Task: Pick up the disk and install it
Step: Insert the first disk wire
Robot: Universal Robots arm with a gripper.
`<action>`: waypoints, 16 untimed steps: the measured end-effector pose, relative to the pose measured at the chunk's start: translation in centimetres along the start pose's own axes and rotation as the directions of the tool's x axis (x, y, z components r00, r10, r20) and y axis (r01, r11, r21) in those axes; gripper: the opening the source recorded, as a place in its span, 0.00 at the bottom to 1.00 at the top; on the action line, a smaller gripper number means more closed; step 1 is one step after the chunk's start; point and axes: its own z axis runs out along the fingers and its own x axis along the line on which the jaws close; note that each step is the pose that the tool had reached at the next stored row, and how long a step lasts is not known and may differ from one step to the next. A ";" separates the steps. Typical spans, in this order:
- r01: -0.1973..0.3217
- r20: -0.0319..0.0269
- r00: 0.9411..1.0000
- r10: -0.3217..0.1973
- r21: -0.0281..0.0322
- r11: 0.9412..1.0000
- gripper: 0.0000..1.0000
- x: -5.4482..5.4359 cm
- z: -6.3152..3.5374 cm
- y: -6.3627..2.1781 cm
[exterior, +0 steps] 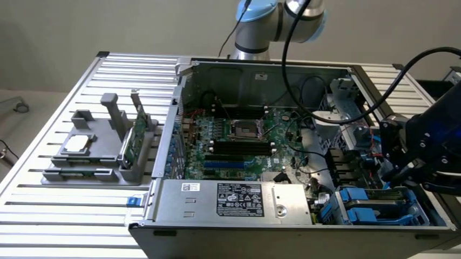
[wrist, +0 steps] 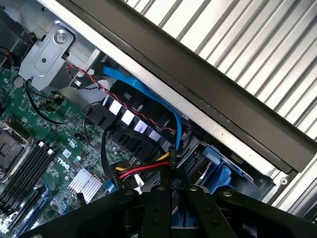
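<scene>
You have the gripper (exterior: 398,174) over the drive bay (exterior: 416,215) at the exterior view's right end of the open computer case (exterior: 238,81). Its jaws are drawn narrow, almost together, with nothing visible between them. The disk (exterior: 380,196) (blue rails along its sides) lies flat in that bay, just below the gripper.

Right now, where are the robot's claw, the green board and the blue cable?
gripper (wrist: 173,193), wrist view, midway between its fingertips.
green board (wrist: 74,141), wrist view, bare green patch by the white logo.
blue cable (wrist: 148,94), wrist view, middle of its curve.
</scene>
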 end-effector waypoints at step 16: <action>-0.165 0.004 0.986 0.165 0.001 0.986 0.16 -0.8 -0.13 -0.62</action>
